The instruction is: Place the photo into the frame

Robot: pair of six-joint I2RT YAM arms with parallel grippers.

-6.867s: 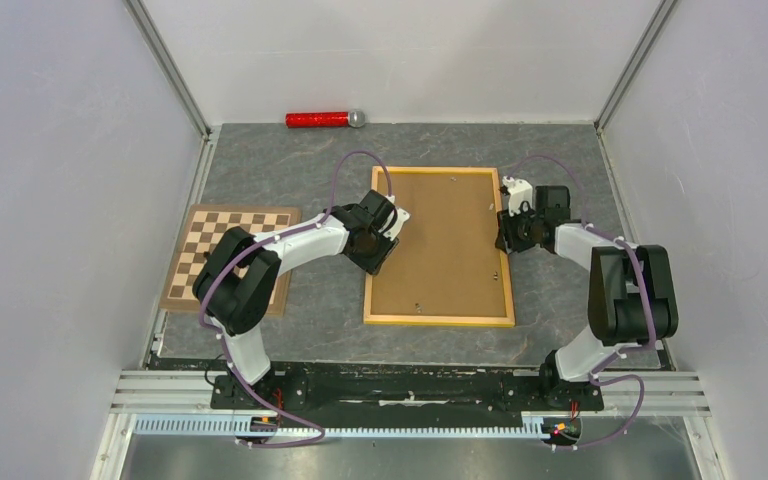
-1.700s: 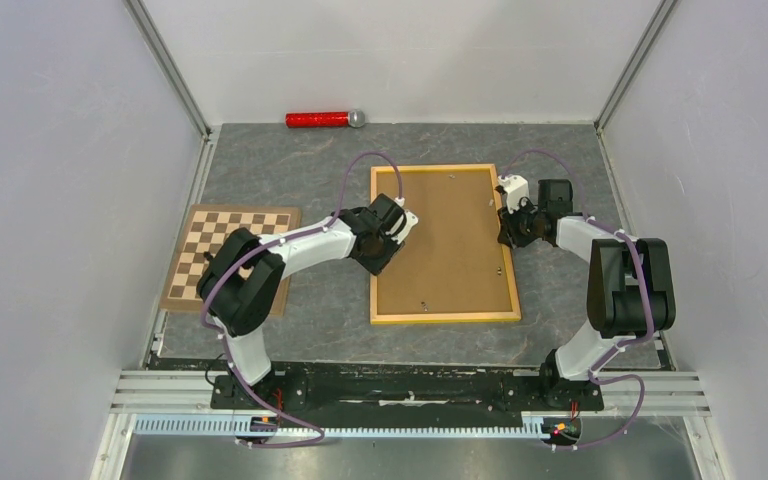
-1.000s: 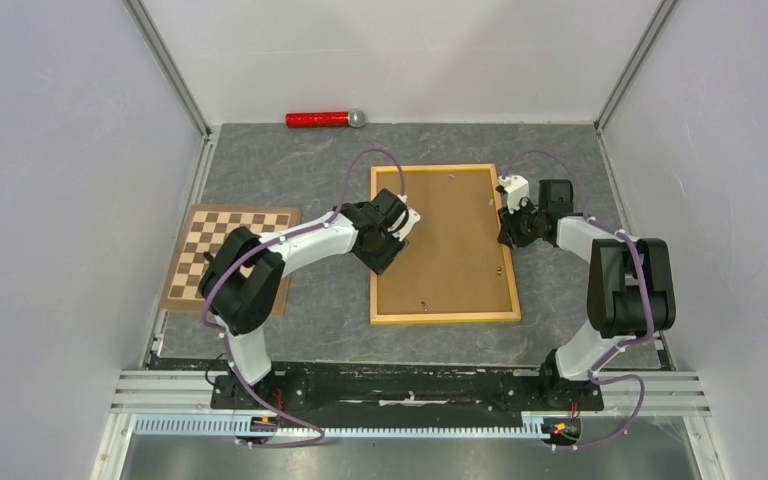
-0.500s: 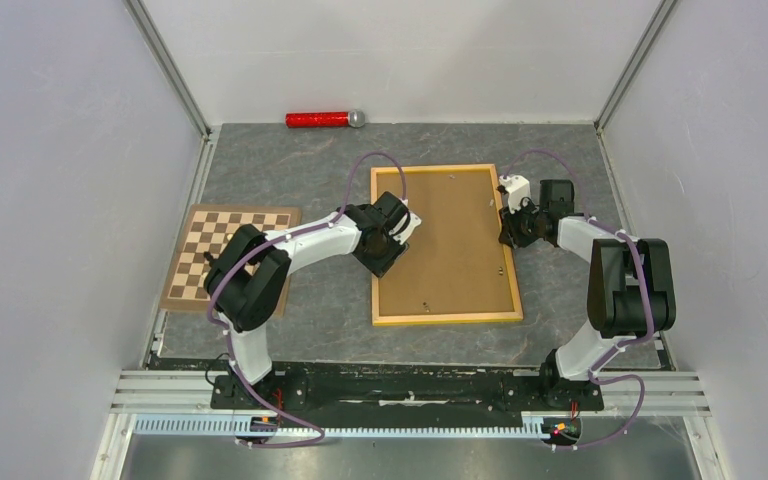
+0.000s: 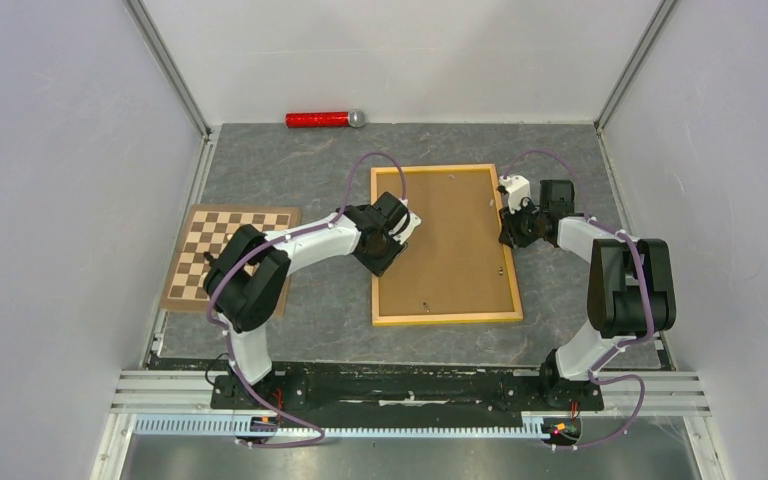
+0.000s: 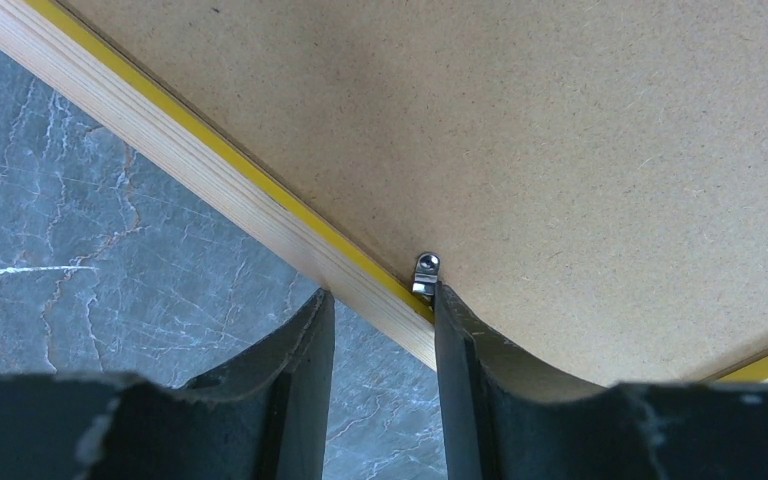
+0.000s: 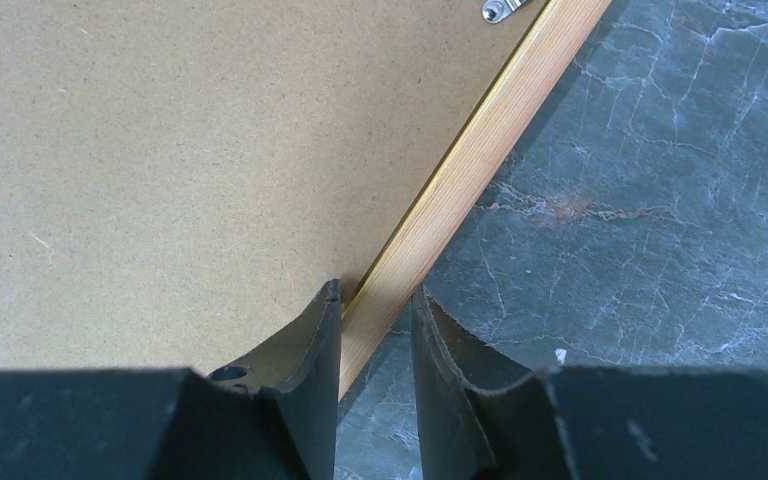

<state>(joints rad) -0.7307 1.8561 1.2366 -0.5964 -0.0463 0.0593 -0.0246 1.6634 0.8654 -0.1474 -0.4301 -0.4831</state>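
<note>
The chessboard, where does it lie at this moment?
In the top view the chessboard lies flat on the left side of the table, left of the frame and apart from it, partly covered by the left arm.

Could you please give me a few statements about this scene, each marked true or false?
1. The brown backing board lies inside the frame. True.
2. The photo lies on the chessboard. False: no photo shows in any view.
3. The left gripper and the right gripper each have a frame rail between their fingers. True.
4. The red tube rests on the backing board. False: it lies on the grey table top, beyond the frame and apart from it.
</note>
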